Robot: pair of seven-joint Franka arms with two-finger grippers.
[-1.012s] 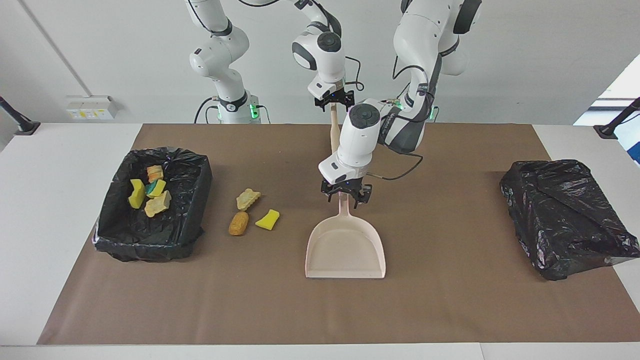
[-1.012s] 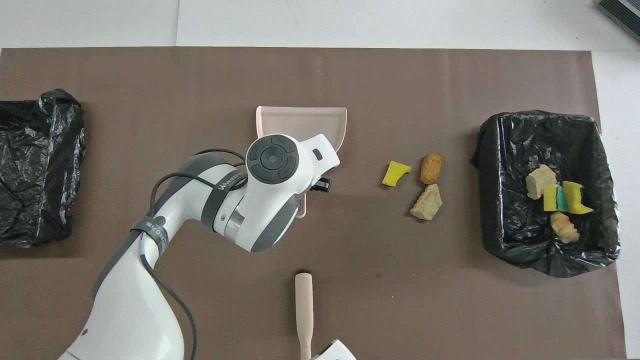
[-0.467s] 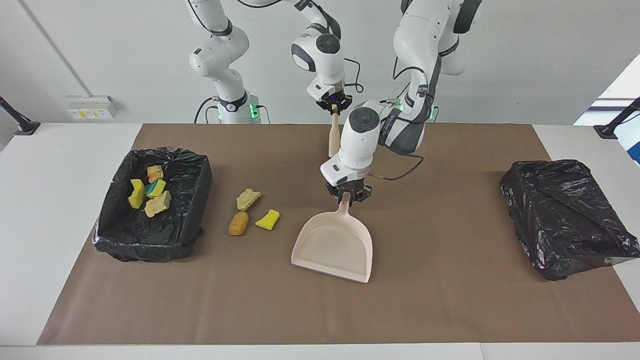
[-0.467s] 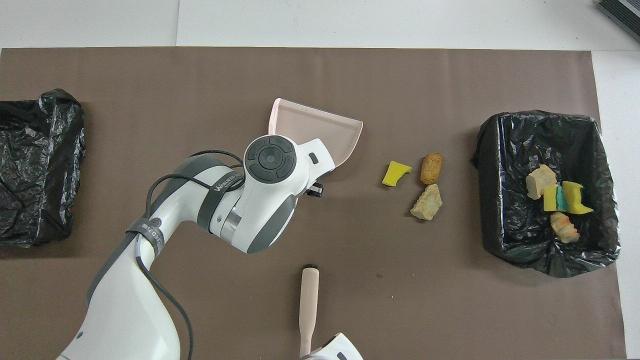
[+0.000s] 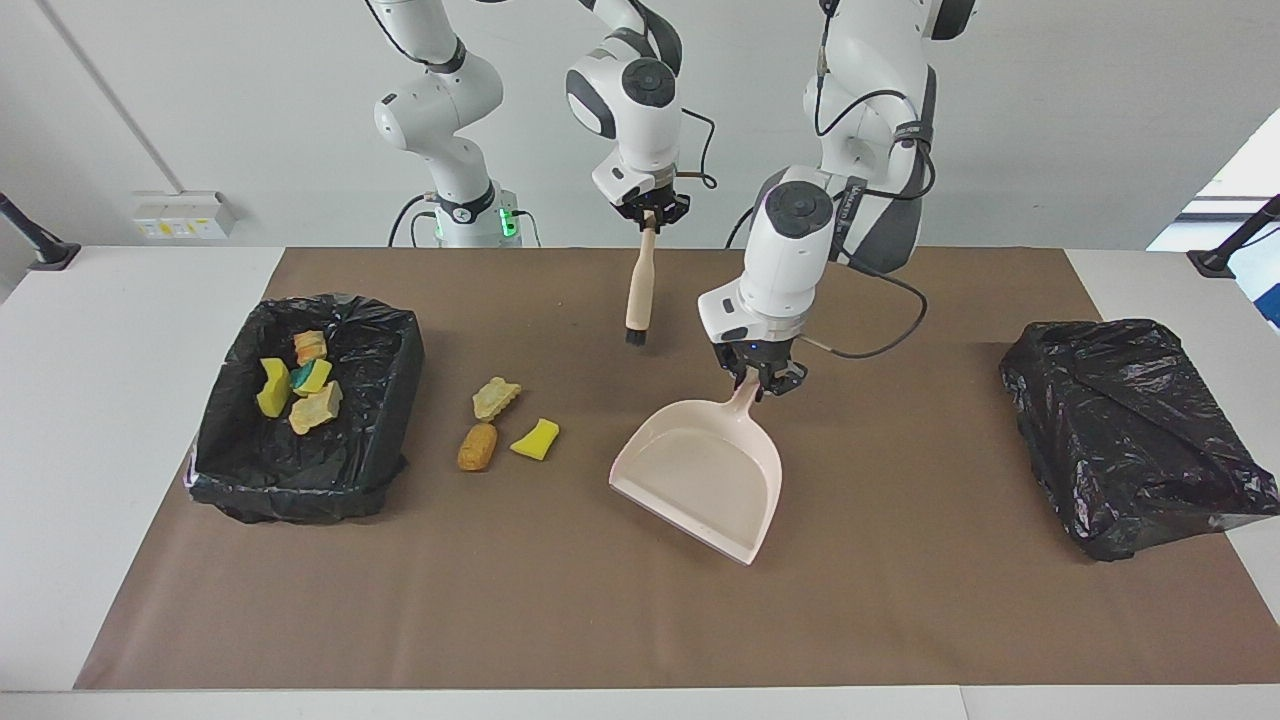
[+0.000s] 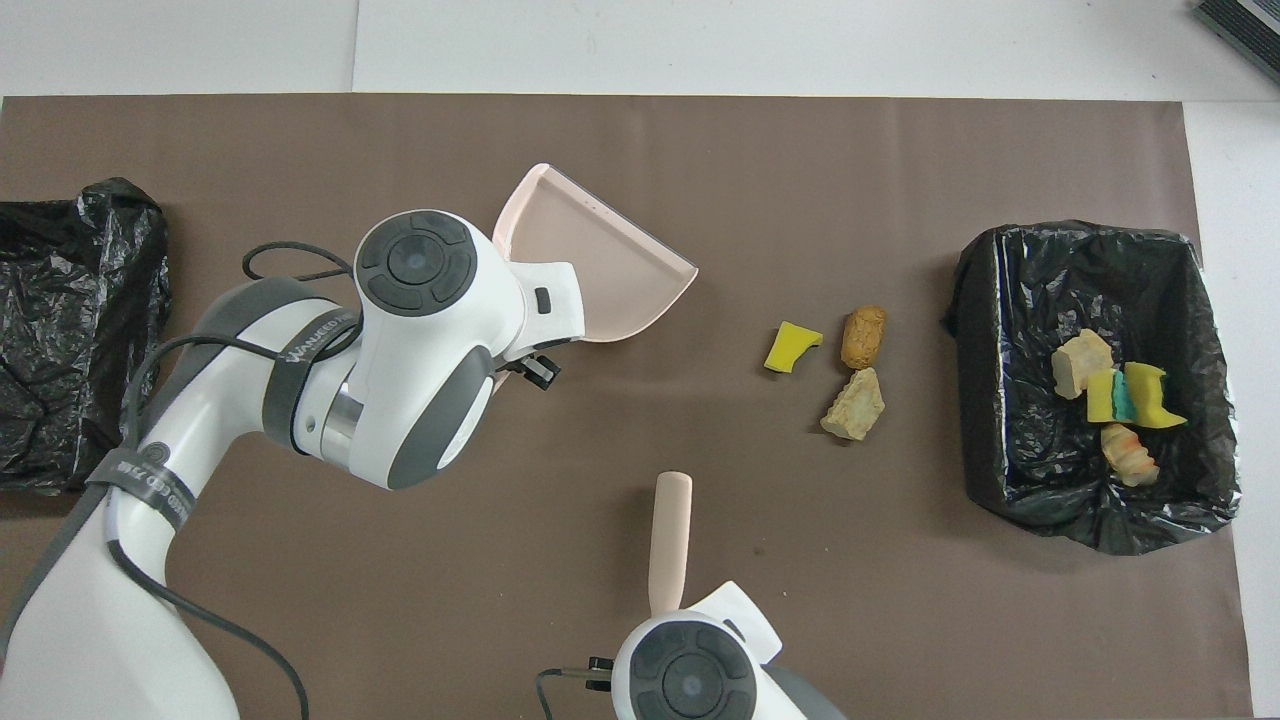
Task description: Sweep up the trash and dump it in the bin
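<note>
The facing view shows what the overhead hides under the wrists: the left end effector [image 5: 762, 382] pinches the handle of a smooth beige plastic dustpan [image 5: 700, 475], tilted with its open lip apparently above the brown paper mat [image 5: 600, 620], and the right end effector [image 5: 650, 212] is clamped on the top of a slim beige brush [image 5: 637, 290] hanging bristles-down over the mat. Three loose scraps of the trash [image 5: 508, 428], a yellow sponge chunk, a tan crust and an orange-brown roll, lie between the dustpan and the crinkly black-bagged bin [image 5: 350, 480]; four more sit inside it. A crumpled black bag [image 5: 1130, 430] rests at the left arm's end of the white worktop [image 5: 100, 400], before a pale wall.
</note>
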